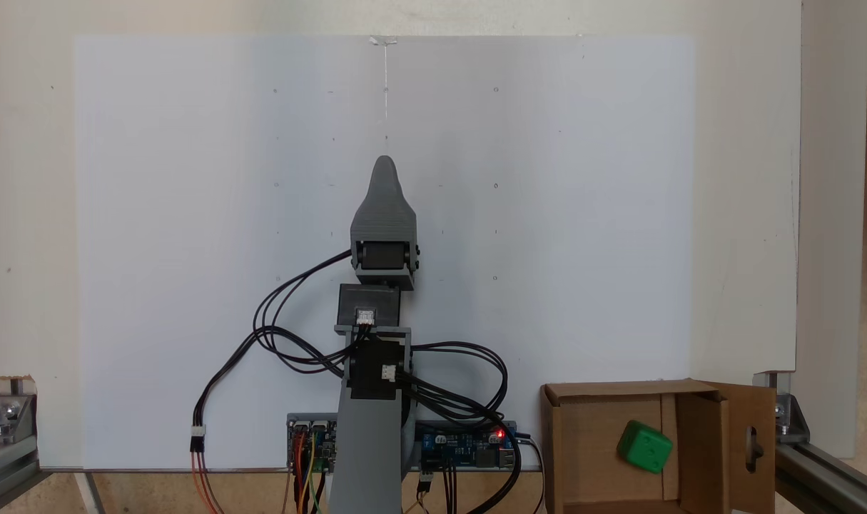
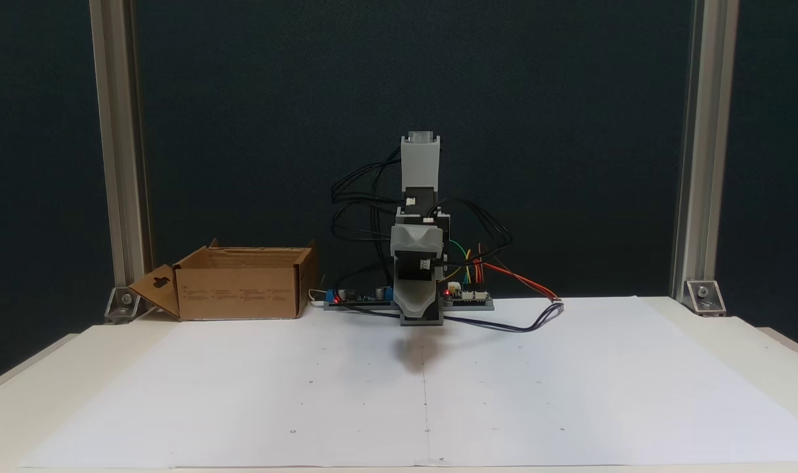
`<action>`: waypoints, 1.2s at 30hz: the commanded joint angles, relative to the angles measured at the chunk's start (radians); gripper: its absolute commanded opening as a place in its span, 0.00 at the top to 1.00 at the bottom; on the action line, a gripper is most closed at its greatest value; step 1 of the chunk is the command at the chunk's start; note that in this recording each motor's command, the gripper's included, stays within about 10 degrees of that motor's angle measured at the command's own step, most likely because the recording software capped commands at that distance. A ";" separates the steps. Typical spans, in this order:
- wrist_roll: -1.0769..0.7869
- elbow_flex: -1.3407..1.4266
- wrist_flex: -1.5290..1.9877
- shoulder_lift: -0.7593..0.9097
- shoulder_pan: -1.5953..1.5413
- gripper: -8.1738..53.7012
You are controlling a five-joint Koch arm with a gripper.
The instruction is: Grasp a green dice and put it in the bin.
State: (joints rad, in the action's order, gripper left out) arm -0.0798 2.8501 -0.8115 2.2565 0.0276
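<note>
So the green dice (image 1: 644, 446) is already sitting inside the bin (image 1: 569, 442), resting on the cardboard floor a bit tilted, with 1 corner poking toward the near edge in the top-down fixed view. It lies closer to the box's right inner wall than its left one. The bin itself sits at the lower right of that view, just beside the electronics boards at the arm's base. The flap with the handle hole (image 1: 752, 448) is folded out on the right. From the front-facing fixed view the bin (image 2: 241, 292) is on the left at the far edge of the table, and its walls hide the dice.

The gripper (image 1: 384, 175) is parked over the middle of the white paper sheet (image 1: 155, 250), pointing straight away from the base, well apart from the box. So the dice lies back and off to the right of it in the top-down view. I can't tell if the jaws are parted or closed, since they line up one behind the other in both fixed views (image 2: 419, 309). Nothing visible in them.

Looks to me like the task is basically done, nothing left to grab.
</note>
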 commanded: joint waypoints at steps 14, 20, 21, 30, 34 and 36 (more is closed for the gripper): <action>0.037 0.212 -0.423 0.101 -0.011 0.15; 0.035 0.259 -0.454 0.107 -0.011 0.15; 0.035 0.267 -0.456 0.107 -0.011 0.15; 0.032 0.273 -0.486 0.107 0.051 0.15; 0.034 0.273 -0.509 0.107 0.049 0.14; 0.035 0.273 -0.514 0.107 0.049 0.14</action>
State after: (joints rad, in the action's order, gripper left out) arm -0.0798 3.0772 -1.2548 2.2596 0.0767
